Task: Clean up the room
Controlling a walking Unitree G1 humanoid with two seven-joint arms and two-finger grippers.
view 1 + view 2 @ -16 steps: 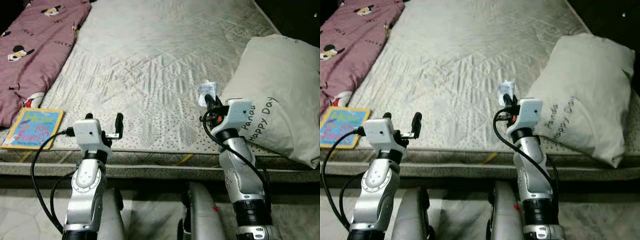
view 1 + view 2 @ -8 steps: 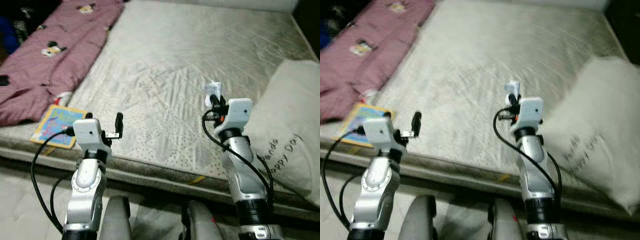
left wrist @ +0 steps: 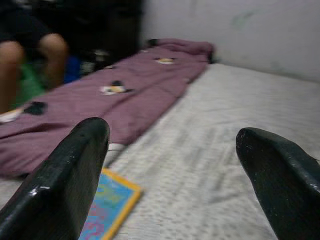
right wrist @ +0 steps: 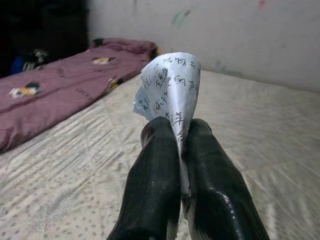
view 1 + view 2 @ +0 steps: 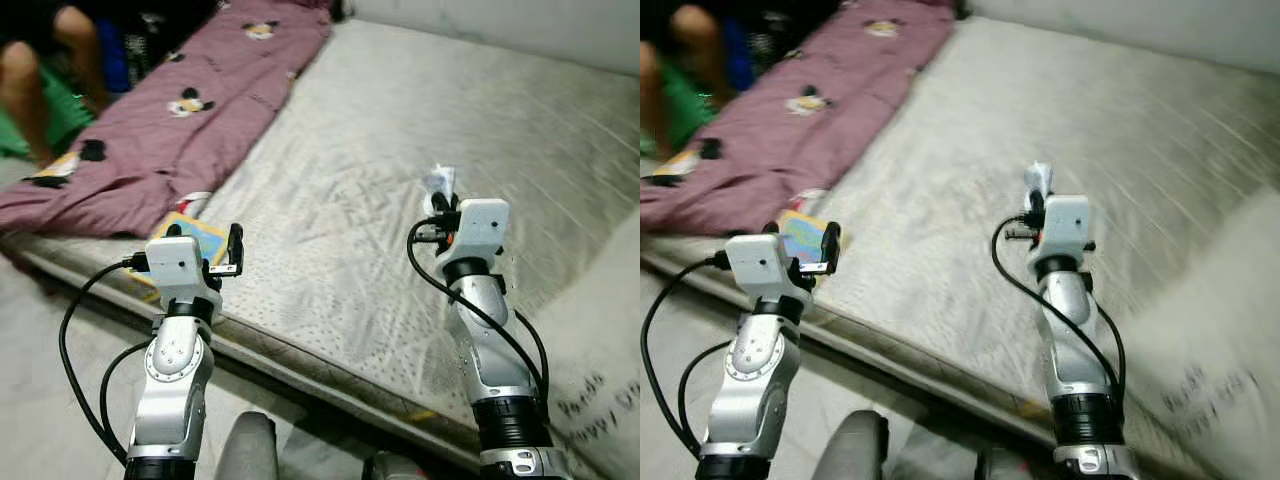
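My view has swung left along the mattress (image 5: 400, 160) toward the purple blanket (image 5: 190, 120), so I'm carrying off the wrapper (image 4: 170, 90) pinched in my right gripper (image 4: 182, 150), left gripper (image 3: 170, 160) spread and empty.

A: Mattress (image 5: 420, 130) — pale grey-beige, quilted in diamond lines, with small dark dots near the front edge.

B: Blanket (image 5: 200, 110) — dusty mauve-purple, scattered cartoon mouse heads in black, red and cream.

A: Book (image 5: 190, 245) — yellow border, bright blue cover, coloured lettering too blurred to read.

B: Wrapper (image 4: 170, 90) — white with a faint blue tint, rows of small dark printed characters.

A: Right gripper (image 4: 182, 145) — glossy black fingers. Left gripper (image 3: 175, 170) — the same black. Both arms silver, black cables.

B: Pillow (image 5: 600, 370) — off-white, dark handwritten-style lettering.

A: Wall (image 4: 260, 35) — dull white, faint green and red smudges.
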